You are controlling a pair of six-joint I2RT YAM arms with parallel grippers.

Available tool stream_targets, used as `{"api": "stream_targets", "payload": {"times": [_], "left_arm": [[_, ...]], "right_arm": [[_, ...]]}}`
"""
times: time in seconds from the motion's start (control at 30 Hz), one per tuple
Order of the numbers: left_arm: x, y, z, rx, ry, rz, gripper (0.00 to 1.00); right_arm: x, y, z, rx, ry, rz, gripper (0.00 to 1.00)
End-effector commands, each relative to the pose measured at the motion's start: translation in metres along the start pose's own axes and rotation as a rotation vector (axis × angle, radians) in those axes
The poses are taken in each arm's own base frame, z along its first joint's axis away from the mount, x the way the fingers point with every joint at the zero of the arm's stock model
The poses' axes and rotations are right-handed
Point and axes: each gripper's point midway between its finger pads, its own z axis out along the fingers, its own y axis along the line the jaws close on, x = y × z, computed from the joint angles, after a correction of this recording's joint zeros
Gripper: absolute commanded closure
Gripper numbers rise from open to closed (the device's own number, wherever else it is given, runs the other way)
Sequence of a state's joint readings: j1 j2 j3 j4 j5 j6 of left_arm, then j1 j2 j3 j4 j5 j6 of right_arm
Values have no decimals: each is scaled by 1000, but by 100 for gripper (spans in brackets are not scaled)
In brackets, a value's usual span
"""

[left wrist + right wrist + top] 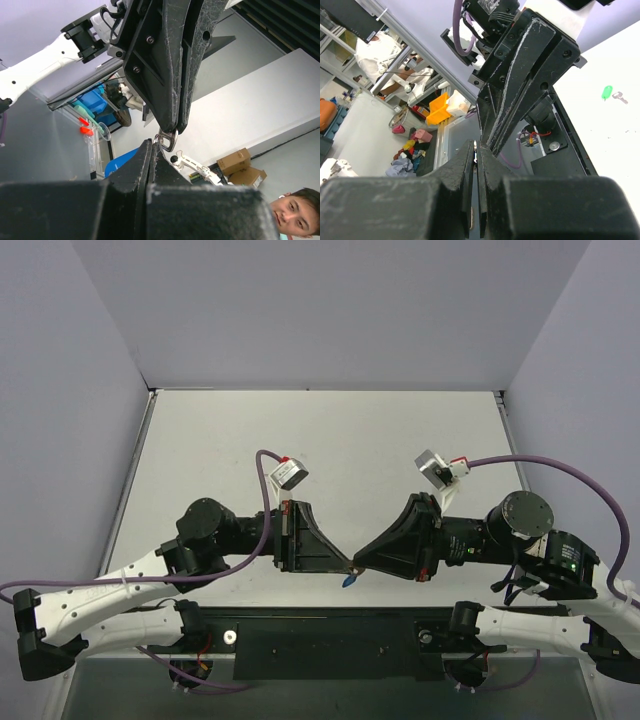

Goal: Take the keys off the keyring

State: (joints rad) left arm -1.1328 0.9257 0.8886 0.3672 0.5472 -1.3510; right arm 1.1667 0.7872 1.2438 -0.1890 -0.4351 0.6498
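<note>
My two grippers meet tip to tip above the table's near edge. My left gripper (344, 562) (151, 144) is shut, its tips pinching the thin metal ring (168, 139) of the keyring. The blue tag (348, 581) hangs just under the meeting tips. My right gripper (359, 565) (477, 146) is shut on a thin flat sliver of silver metal, part of the ring (476, 150), seen edge-on between its pads. In the left wrist view the right gripper's fingertips (172, 125) clamp the top of the metal loop from above.
A green tag (606, 92) and a loose silver key (619, 96) lie on the white table (330, 440) beyond the left arm; they do not show in the top view. A black strip (330, 640) runs along the near edge between the arm bases.
</note>
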Motion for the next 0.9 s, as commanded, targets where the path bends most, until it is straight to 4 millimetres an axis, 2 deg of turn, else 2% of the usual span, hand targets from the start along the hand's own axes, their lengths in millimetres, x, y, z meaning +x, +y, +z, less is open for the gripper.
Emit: {"api": "stream_targets", "payload": {"times": [0.0,0.23,0.4,0.53,0.87], "left_arm": [[-6,-11,-2,-6,-32,66,100],[-14,-3,-4,-84,-71,110,100],[-19,-9,-7,-90,-101,137,100],[-22,-3,-10,-135,-116,156,100],[-25,-5,-12,-138,-138,169,100]], "right_arm": [[-22,7,-3,-3,-96,-33,100],[-19,-10,-4,69,-122,-5,100],[-19,-20,-6,114,-141,13,100],[-19,-32,-7,172,-166,28,100],[-14,-46,2,216,-161,75,100]]}}
